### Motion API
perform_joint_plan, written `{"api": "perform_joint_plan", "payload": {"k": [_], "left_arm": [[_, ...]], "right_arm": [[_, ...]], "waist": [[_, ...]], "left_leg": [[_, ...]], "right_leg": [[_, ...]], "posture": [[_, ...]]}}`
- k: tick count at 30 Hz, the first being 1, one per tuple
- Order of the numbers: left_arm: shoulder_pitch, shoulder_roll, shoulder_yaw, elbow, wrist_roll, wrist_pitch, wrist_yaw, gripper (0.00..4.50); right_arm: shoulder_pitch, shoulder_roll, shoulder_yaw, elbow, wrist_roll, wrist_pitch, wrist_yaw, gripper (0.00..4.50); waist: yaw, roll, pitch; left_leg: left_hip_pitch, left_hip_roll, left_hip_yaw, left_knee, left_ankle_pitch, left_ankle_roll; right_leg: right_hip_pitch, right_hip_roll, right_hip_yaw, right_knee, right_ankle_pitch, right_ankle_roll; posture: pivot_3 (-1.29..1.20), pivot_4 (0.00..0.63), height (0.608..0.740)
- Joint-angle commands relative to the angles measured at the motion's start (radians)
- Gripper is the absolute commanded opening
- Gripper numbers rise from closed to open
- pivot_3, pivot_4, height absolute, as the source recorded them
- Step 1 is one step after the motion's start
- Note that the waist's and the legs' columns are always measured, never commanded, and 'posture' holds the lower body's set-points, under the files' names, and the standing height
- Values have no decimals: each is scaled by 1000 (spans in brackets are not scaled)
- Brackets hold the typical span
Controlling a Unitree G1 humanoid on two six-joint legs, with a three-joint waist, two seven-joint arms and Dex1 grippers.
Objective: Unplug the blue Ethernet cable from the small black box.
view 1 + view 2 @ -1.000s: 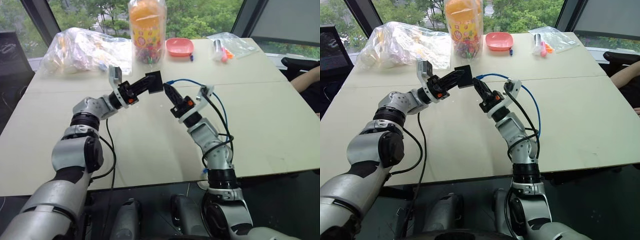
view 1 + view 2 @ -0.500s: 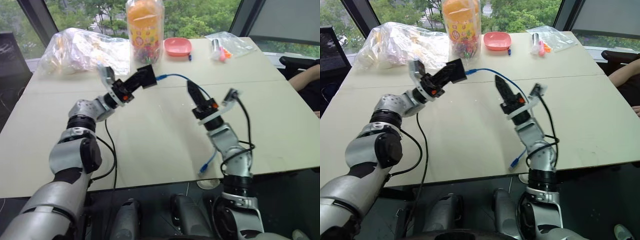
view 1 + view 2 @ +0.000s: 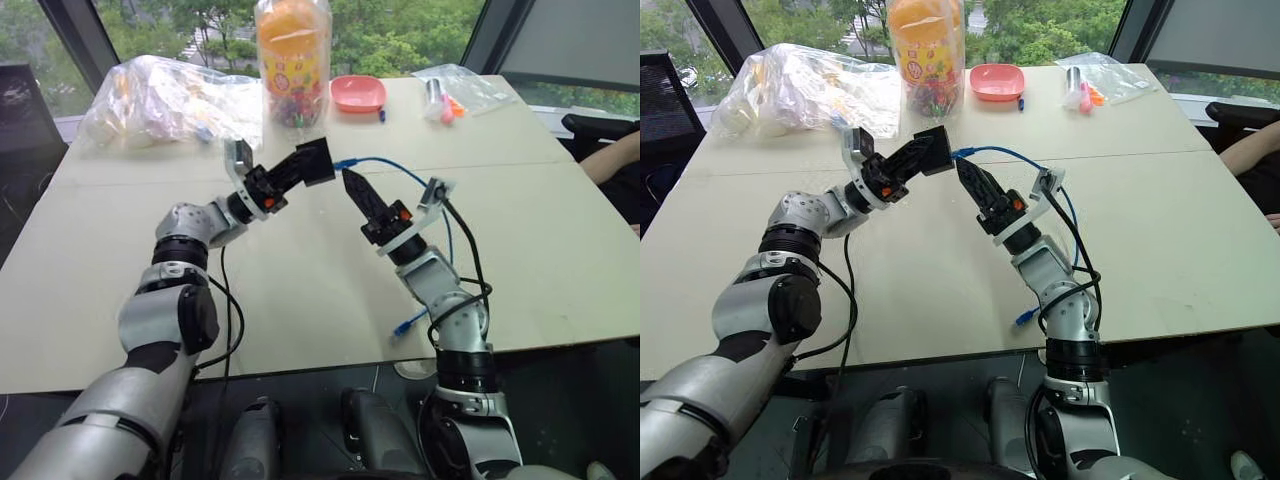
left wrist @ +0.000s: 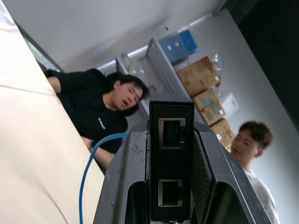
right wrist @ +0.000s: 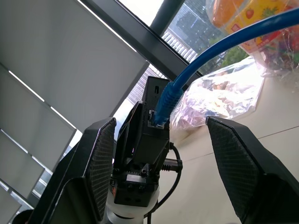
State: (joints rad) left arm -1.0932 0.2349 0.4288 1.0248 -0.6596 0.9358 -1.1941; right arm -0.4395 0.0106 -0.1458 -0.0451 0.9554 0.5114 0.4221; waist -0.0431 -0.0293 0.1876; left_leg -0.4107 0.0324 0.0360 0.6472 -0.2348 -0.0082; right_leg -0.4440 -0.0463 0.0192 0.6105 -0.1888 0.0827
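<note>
Left gripper: clamped on the black box, held above mid-table.
Right gripper: fingers spread, holding nothing, just beside the box.
Blue cable: plugged into the box, trailing to the table's near edge.

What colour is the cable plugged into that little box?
Bright blue; the cable shows best in the right wrist view, entering the black box.
</note>
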Motion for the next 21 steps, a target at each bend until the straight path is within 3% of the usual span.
{"api": "perform_joint_plan", "payload": {"k": [1, 12, 15, 20, 21], "left_arm": [[11, -3, -8, -63, -25, 26, -11, 511], [23, -13, -23, -94, -29, 44, -8, 511], [22, -15, -23, -94, -28, 44, -8, 511], [20, -10, -22, -92, -27, 40, -4, 511], [19, -8, -21, -90, -27, 38, -3, 511]], "right_arm": [[-24, 8, -5, -20, -8, -24, 17, 3186], [-28, 13, -8, -4, -29, -29, 22, 3186], [-28, 16, -3, 0, -34, -27, 23, 2356], [-26, 20, -2, 5, -47, -27, 19, 82], [-26, 19, -1, 7, -50, -25, 19, 82]], "waist": [[0, 0, 0], [0, 0, 0], [0, 0, 0], [-1, 0, 0], [-1, 0, 0]], "left_leg": [[0, 0, 0, 0, 0, 0], [0, 0, 0, 0, 0, 0], [0, 0, 0, 0, 0, 0], [0, 0, 0, 0, 0, 0], [0, 0, 0, 0, 0, 0]], "right_leg": [[0, 0, 0, 0, 0, 0], [0, 0, 0, 0, 0, 0], [0, 0, 0, 0, 0, 0], [0, 0, 0, 0, 0, 0], [0, 0, 0, 0, 0, 0]], "posture": [[0, 150, 740], [0, 150, 740], [0, 150, 740], [0, 150, 740], [0, 150, 740]]}}
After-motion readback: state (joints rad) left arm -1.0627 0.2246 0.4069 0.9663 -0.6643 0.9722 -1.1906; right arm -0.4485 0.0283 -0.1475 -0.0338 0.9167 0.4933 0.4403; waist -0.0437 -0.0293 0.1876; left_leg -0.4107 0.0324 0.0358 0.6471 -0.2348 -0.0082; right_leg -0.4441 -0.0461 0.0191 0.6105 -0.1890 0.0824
